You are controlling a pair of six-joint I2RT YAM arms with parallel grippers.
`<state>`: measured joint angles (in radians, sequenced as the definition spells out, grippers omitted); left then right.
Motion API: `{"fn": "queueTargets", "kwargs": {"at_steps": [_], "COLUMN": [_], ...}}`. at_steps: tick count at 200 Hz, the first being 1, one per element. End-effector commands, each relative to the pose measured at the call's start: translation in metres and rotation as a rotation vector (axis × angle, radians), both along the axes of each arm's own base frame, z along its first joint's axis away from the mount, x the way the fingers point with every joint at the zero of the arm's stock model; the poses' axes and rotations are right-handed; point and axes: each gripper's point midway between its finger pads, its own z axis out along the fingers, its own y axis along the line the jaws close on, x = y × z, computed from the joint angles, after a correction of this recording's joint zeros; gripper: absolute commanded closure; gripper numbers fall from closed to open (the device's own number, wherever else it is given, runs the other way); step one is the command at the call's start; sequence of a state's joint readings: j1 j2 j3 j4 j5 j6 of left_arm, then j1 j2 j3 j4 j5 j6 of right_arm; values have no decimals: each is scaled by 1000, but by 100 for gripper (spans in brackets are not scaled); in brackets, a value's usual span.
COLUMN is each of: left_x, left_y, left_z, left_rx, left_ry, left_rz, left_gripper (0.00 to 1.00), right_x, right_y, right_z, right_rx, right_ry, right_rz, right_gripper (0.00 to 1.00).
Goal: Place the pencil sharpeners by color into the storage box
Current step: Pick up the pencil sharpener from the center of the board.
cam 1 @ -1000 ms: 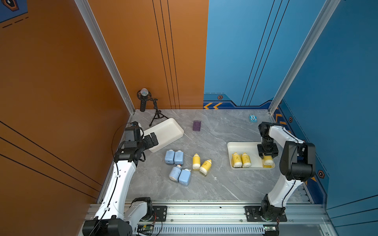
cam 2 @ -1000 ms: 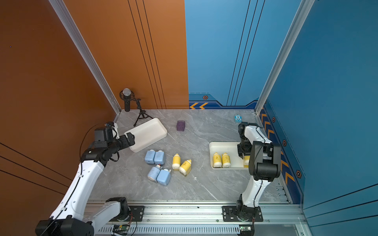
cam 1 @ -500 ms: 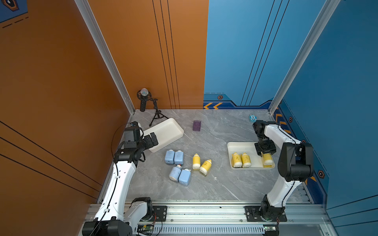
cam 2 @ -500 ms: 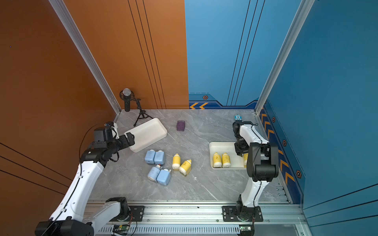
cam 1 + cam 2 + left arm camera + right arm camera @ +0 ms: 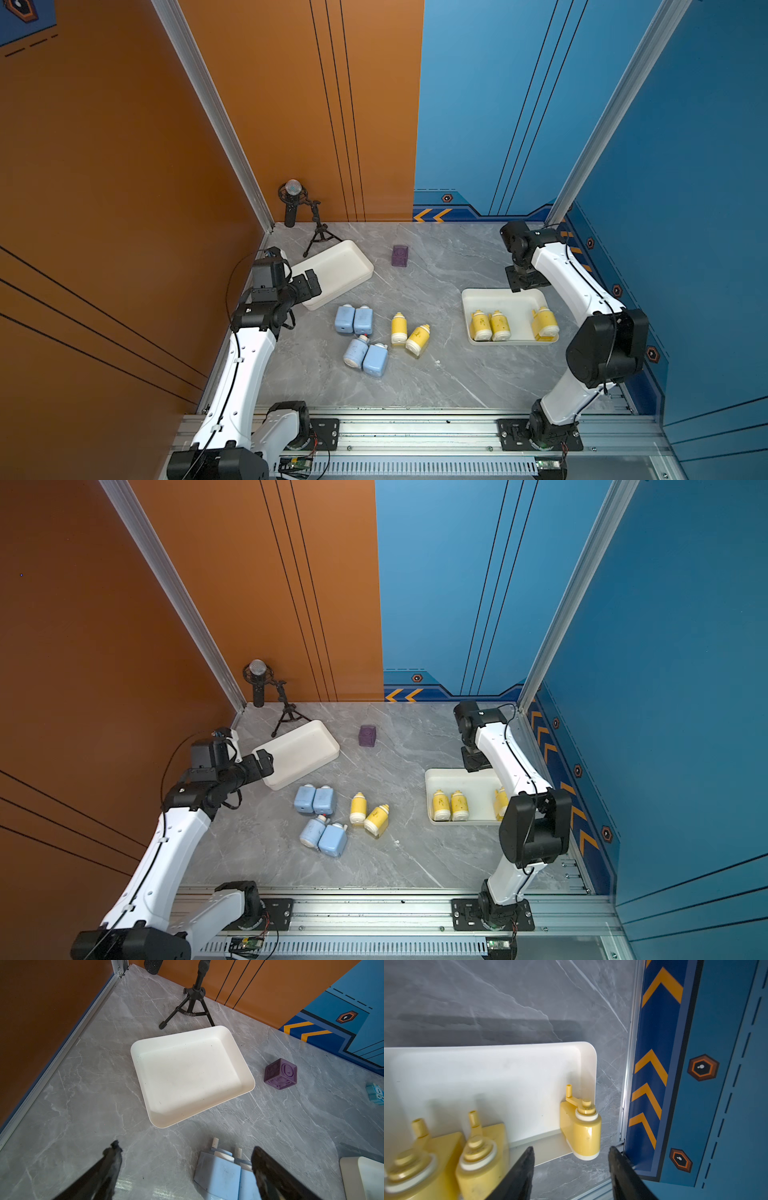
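Several light blue pencil sharpeners (image 5: 363, 319) lie in a cluster mid-table, with two yellow ones (image 5: 399, 328) beside them. The right storage box (image 5: 490, 297) holds two yellow sharpeners (image 5: 481, 325) side by side. A third yellow one (image 5: 545, 323) (image 5: 581, 1126) leans on that box's right rim. My right gripper (image 5: 524, 282) (image 5: 571, 1148) hangs open over the box's far edge and holds nothing. The left storage box (image 5: 336, 270) (image 5: 187, 1076) has nothing in it. My left gripper (image 5: 309, 282) (image 5: 186, 1147) is wide open near its front corner, with two blue sharpeners (image 5: 218, 1172) just below it.
A dark purple block (image 5: 400, 255) sits at the back middle, and a microphone on a tripod (image 5: 293, 203) stands in the back left corner. A small blue box with a face (image 5: 377, 1094) lies past the block. Walls close in on both sides.
My right gripper has drawn back from the yellow sharpener at the box's right end to the box's far edge. The sharpener stays where it was. The left arm is still.
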<state>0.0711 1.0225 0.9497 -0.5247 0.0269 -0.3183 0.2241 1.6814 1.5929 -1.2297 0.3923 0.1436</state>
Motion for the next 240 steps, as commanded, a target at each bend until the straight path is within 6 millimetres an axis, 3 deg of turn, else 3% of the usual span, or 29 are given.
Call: {"fn": "queueTargets", "kwargs": {"at_steps": [1, 34, 68, 90, 124, 157, 240], "left_x": [-3, -2, -3, -2, -3, -3, -3], "left_y": [5, 3, 4, 3, 3, 2, -1], "left_z": [-2, -3, -4, -5, -4, -3, 0], "left_rx": [13, 4, 10, 12, 7, 2, -13], "left_ry": [12, 16, 16, 20, 17, 13, 2], "left_rz": [16, 14, 18, 18, 19, 15, 6], "left_gripper": [2, 2, 2, 2, 2, 2, 2], "right_x": [-26, -60, -91, -100, -106, -109, -113], "right_y": [41, 112, 195, 229, 256, 269, 282], "right_z": [20, 13, -16, -36, -47, -59, -81], "right_rx": [116, 215, 353, 448, 506, 572, 584], "right_ry": [-32, -56, -95, -99, -115, -110, -53], "right_rz": [-42, -67, -94, -146, -218, -296, -365], "right_gripper": [42, 43, 38, 35, 32, 31, 30]}}
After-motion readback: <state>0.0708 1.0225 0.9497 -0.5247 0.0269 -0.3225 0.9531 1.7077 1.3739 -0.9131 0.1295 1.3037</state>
